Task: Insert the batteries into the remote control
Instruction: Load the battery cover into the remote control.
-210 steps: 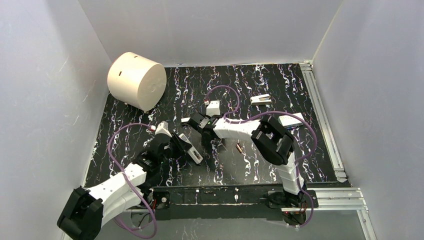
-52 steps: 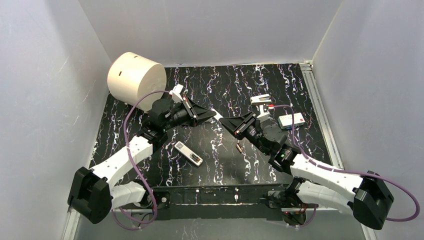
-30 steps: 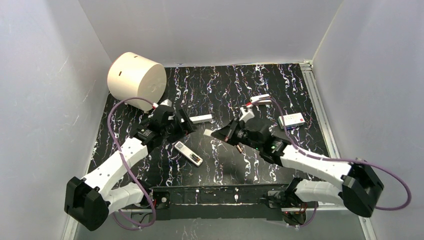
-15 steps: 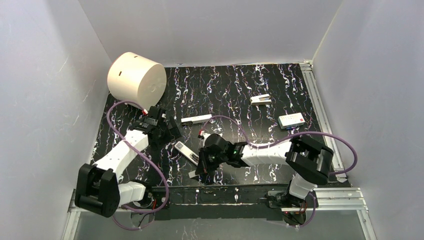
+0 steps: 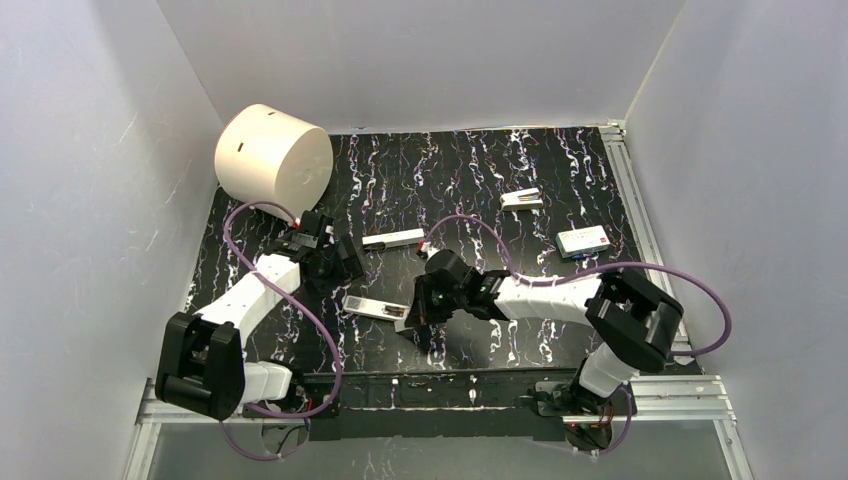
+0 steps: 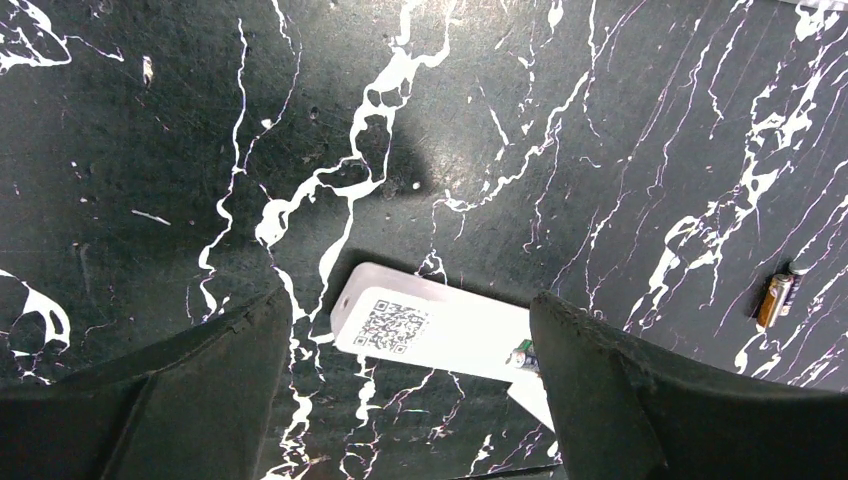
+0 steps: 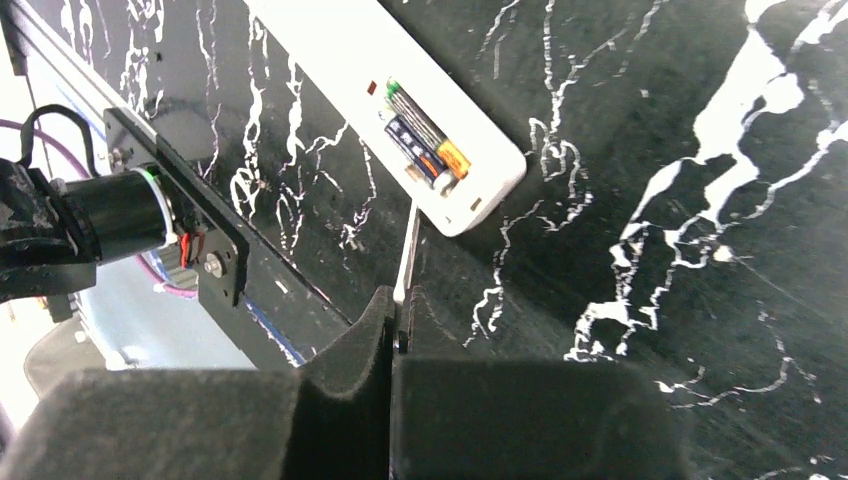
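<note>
The remote control (image 5: 375, 307) lies back-up near the table's front edge, its QR label (image 6: 395, 327) showing. Two batteries (image 7: 422, 132) lie side by side in its open recess. In the left wrist view a loose copper cell (image 6: 775, 298) rests on the table off to the right. My left gripper (image 5: 343, 270) hovers open just left of the remote, its fingers (image 6: 150, 400) on either side of the remote's end with nothing between them. My right gripper (image 7: 397, 315) is shut on a thin white plate (image 7: 408, 250), seen edge-on, just off the remote's battery end.
A plain white strip (image 5: 393, 239) lies behind the remote. A big cream cylinder (image 5: 272, 160) stands at the back left. A small white piece (image 5: 522, 199) and a white box with a red mark (image 5: 583, 241) lie to the right. The black front rail (image 7: 180, 215) runs close by.
My right arm has swung from mid-table down to the remote's right end. The remote has turned to lie more crosswise. My left gripper has pulled back from the white strip to the remote's left.
</note>
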### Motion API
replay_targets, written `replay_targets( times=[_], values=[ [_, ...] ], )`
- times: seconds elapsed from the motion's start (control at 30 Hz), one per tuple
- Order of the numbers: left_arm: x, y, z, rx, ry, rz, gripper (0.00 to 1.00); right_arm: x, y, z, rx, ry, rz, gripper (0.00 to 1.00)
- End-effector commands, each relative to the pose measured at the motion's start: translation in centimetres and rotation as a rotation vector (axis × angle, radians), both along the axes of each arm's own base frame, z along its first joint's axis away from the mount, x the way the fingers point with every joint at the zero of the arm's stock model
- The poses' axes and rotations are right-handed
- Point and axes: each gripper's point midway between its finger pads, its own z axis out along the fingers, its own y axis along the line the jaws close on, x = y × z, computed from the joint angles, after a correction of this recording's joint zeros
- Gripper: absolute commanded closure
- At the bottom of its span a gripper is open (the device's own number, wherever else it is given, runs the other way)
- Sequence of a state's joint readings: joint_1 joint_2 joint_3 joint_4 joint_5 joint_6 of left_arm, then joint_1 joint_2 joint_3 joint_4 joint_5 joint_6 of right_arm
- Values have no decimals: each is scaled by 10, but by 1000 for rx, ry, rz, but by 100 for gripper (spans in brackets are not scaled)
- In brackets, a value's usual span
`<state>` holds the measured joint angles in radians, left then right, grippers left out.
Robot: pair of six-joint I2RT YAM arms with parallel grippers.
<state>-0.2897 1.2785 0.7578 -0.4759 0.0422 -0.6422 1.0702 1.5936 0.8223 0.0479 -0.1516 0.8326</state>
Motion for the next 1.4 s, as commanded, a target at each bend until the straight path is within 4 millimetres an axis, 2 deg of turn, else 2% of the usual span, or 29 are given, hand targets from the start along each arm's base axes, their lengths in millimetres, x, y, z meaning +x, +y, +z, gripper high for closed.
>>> replay_targets(
  times=[0.0,0.17,0.33,0.47,0.6,0.73,0.93,1.37],
  values=[
    [-4,2,-2,1,14,-10,14,3,-12,3,-21,-34,-19,99],
    [-8,2,-5,-5,21,-4,14,2,-8,15,44,-55,-6,99],
    [-12,6,-7,11,21,12,14,-18,9,49,240,-38,119,99],
    [-15,9,-11,19,21,31,14,-9,12,65,333,-8,49,99],
    [-16,6,-17,2,32,36,14,7,21,64,380,51,-63,99],
    [-16,3,-20,-11,43,34,24,18,32,57,416,102,-143,99],
    [-19,-1,-20,-41,42,21,29,39,19,40,393,120,-286,99],
    [-21,-1,-25,-38,60,17,28,42,20,31,449,191,-333,99]
  ],
)
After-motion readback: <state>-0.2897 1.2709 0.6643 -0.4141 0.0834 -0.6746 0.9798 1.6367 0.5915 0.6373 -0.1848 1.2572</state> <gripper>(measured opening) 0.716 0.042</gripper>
